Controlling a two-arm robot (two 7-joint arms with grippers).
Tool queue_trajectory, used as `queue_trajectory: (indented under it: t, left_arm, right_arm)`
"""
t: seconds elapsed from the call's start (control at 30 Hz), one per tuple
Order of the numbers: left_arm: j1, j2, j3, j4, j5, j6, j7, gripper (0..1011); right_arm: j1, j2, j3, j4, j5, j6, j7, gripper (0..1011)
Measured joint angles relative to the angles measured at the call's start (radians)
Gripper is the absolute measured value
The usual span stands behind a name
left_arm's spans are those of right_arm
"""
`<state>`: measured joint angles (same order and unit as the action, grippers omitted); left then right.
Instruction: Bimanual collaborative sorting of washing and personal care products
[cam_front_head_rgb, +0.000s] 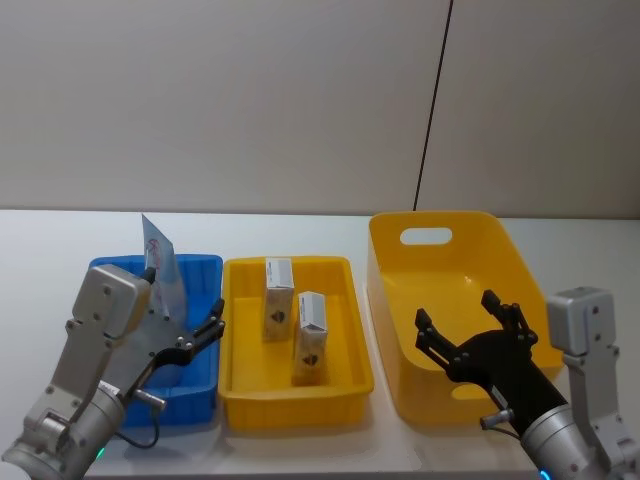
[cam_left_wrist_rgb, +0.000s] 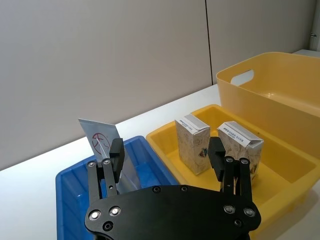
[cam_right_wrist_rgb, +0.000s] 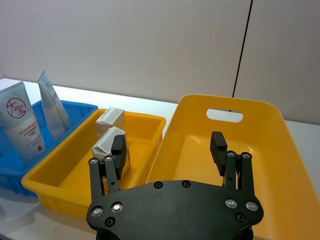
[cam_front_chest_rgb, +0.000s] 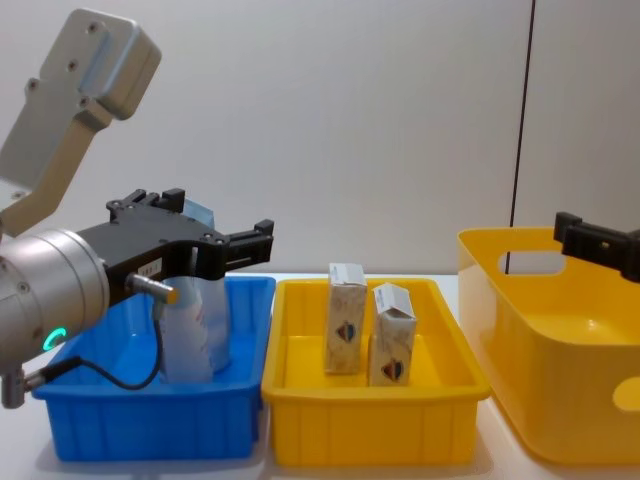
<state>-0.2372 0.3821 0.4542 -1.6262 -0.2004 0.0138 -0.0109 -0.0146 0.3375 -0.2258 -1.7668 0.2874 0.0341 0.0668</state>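
My left gripper (cam_front_head_rgb: 203, 335) hangs over the blue bin (cam_front_head_rgb: 190, 408), jaws apart and empty. My right gripper (cam_front_head_rgb: 458, 315) hangs over the big yellow bin (cam_front_head_rgb: 400, 330), jaws apart too, holding nothing. In the yellow tray (cam_front_head_rgb: 300, 410) between the bins, a carton (cam_front_head_rgb: 311, 338) stands upright with a second carton (cam_front_head_rgb: 278, 298) just behind it. Two tubes stand in the blue bin.

Lighting: bright, even, diffuse, from overhead. Shadows: soft and faint on the white tabletop (cam_front_head_rgb: 50, 250) beneath the shallow yellow bin (cam_front_head_rgb: 300, 408). Glare: mild sheen inside the deep yellow bin (cam_left_wrist_rgb: 280, 95).
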Motion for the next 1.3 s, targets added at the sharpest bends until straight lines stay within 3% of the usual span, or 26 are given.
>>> queue_trajectory:
  t: [1.3]
  left_arm:
    - [0.0,0.0,0.0,0.0,0.0,0.0,0.0,1002]
  right_arm:
    - [0.0,0.0,0.0,0.0,0.0,0.0,0.0,1003]
